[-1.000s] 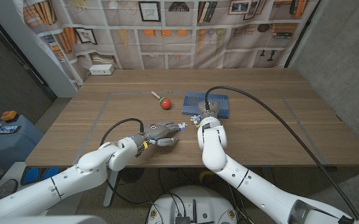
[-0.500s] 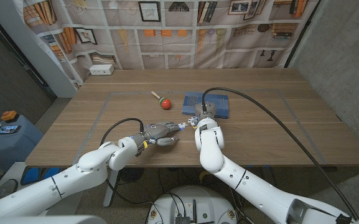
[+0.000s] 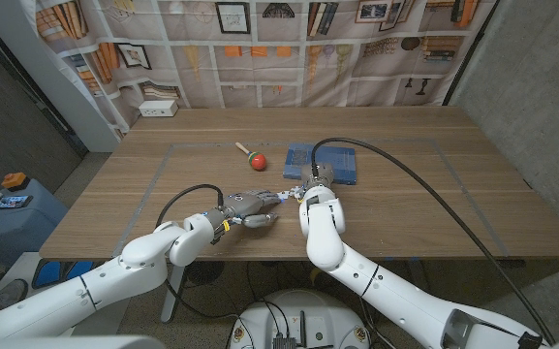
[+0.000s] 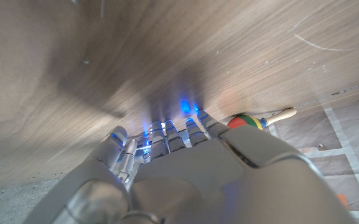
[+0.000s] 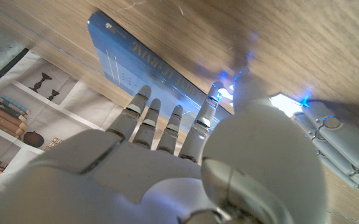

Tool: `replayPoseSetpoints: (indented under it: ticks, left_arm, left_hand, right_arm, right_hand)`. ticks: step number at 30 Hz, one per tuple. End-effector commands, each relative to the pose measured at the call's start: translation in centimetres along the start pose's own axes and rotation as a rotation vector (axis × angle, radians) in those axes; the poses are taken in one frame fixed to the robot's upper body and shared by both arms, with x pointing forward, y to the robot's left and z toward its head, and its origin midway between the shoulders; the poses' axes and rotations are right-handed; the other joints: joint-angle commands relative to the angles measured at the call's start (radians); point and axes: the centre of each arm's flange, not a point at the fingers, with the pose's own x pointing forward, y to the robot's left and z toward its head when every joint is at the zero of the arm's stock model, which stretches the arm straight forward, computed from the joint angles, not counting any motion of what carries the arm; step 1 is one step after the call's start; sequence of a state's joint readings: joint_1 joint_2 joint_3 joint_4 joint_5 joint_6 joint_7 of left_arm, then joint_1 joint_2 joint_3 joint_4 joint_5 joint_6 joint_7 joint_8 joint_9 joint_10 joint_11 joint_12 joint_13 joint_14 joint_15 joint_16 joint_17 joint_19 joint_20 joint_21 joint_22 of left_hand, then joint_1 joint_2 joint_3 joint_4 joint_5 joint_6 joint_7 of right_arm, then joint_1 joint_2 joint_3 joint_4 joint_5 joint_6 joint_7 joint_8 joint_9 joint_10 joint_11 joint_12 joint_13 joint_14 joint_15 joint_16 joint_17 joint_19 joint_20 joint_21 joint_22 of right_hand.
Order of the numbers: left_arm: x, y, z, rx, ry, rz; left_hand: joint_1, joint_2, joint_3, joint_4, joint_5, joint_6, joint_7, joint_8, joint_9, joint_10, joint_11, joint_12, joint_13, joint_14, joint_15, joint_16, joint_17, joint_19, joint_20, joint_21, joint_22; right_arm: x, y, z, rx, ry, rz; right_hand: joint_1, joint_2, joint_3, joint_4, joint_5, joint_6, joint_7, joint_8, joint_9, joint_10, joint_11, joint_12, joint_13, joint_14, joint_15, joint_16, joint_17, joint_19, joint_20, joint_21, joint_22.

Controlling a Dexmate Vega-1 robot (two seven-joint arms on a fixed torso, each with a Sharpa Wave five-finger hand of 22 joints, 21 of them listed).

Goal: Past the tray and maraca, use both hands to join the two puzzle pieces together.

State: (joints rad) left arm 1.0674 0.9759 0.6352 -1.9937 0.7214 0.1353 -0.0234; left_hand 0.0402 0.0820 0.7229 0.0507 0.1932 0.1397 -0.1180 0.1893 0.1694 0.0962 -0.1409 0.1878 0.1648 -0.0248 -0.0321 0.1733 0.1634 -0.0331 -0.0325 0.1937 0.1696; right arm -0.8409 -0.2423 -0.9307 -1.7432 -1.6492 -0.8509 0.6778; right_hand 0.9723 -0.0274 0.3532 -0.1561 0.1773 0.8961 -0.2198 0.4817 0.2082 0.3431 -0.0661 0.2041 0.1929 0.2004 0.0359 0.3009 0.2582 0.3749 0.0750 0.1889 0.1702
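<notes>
Near the table's front middle, my left hand [image 3: 253, 206] and right hand [image 3: 310, 186] meet fingertip to fingertip. A small white puzzle piece [image 3: 285, 196] sits at the left hand's fingertips, and a second one [image 3: 302, 183] is at the right hand's. In the right wrist view a bright white piece [image 5: 285, 103] lies between my right hand [image 5: 167, 162] and the left hand's fingers [image 5: 338, 140]. The blue tray [image 3: 322, 162] lies just beyond the right hand and the red maraca [image 3: 256, 161] to its left. The maraca [image 4: 244, 121] also shows past my left hand [image 4: 185, 168].
Tape lines [image 3: 168, 165] mark a rectangle on the wooden table. A black cable [image 3: 405, 170] arcs from the right wrist over the table's right half. A small white box [image 3: 159, 109] sits at the far left corner.
My right hand and forearm have shifted slightly left, closing on the left hand. The left hand, tray and maraca have stayed put.
</notes>
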Motion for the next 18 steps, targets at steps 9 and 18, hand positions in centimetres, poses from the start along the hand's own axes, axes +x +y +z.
replayPoseSetpoints:
  ticks: [9,18]
  left_arm:
    - [-0.12,-0.17,-0.07,-0.008,0.001,0.001]
    - [-0.16,-0.32,-0.05,-0.015,0.007,0.006]
  left_hand:
    - [0.012,0.081,0.009,-0.001,-0.004,0.007,0.002,-0.004,0.004,0.004,-0.001,0.000,0.006,0.005,-0.130,0.000,0.001,0.005,-0.081,0.002,0.004]
    - [0.011,0.082,0.011,-0.002,-0.004,0.009,0.003,-0.003,0.004,0.005,0.000,0.000,0.006,0.004,-0.130,0.000,0.002,0.005,-0.081,0.002,0.004]
  right_arm:
    - [0.87,0.14,0.51,-0.009,0.017,0.015]
    - [1.14,0.37,0.66,-0.018,0.017,0.021]
  right_hand:
    - [0.000,0.015,-0.005,0.001,0.000,0.007,0.007,-0.006,-0.003,0.011,0.004,0.003,0.005,0.008,0.006,0.003,0.003,0.005,0.008,0.006,0.002]
    - [0.001,0.016,-0.005,0.000,0.001,0.008,0.007,-0.008,-0.005,0.013,0.002,0.003,0.006,0.009,0.005,0.004,0.004,0.005,0.009,0.006,0.002]
